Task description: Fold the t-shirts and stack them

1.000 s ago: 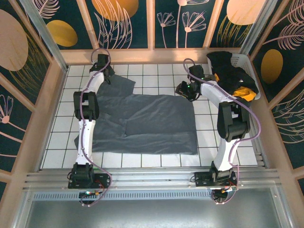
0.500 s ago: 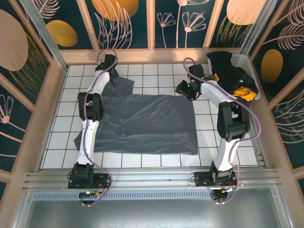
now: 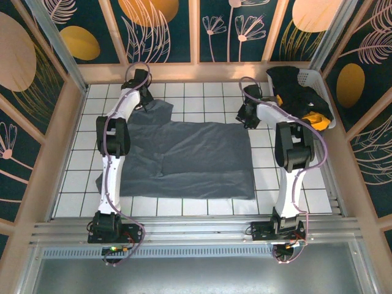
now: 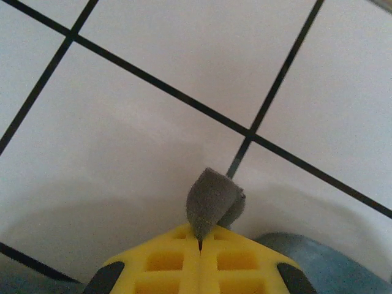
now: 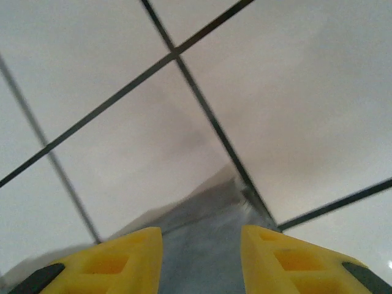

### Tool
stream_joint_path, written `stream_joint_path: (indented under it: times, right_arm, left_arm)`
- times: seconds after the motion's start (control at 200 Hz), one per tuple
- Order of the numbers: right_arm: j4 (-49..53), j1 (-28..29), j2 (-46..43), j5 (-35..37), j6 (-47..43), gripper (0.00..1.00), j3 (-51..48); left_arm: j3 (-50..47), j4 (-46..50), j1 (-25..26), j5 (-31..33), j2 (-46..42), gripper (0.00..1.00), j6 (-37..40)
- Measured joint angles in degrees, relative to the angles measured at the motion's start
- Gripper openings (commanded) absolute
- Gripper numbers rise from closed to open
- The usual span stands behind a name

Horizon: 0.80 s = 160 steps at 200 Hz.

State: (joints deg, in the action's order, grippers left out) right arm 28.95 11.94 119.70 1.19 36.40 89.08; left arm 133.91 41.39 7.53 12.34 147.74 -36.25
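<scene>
White tiled tabletop (image 3: 79,159), dark grout lines — boxed by wood-framed walls (image 3: 214,30) of navy floral panels.

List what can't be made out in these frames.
Left wrist view: the left tool is shut on a tuft of the grey t-shirt; the tool itself hides the rest.
Right wrist view: blurred; whether the right tool touches the shirt beneath is unclear.
Top view: the heaped shirts in the basket overlap, so their count is unclear.

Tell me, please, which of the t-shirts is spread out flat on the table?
The slate-grey t-shirt, lying open on the tiled table; the black shirt and orange-yellow shirt are bunched in the white basket.
</scene>
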Motion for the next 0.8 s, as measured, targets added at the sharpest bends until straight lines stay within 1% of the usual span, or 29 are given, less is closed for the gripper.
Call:
stream_joint_path:
  times: [0.22, 0.46, 0.596, 0.686, 0.801]
  right_arm:
    - [1.66, -0.13, 5.31, 2.01, -0.5, 0.35, 4.55]
    - [4.2, -0.17, 8.0, 3.54, -1.36, 0.32, 8.68]
    - [4.9, -0.17, 8.24, 3.82, -1.33, 0.32, 8.94]
    - [5.01, -0.17, 8.24, 3.96, -1.14, 0.24, 8.94]
    - [5.84, -0.2, 8.24, 4.72, -0.68, 0.04, 8.94]
  left_arm:
    - [-1.51, -0.09, -0.02, -2.56, -3.15, 0.0, 0.0]
    - [-2.12, -0.02, 0.0, -4.26, -4.46, 0.0, 0.0]
    - [-2.12, 0.04, 0.0, -4.72, -4.57, 0.0, -0.02]
    - [-2.12, 0.39, 0.0, -5.01, -4.92, 0.0, -0.04]
    - [-2.12, 1.2, -0.02, -5.07, -5.92, 0.0, -0.11]
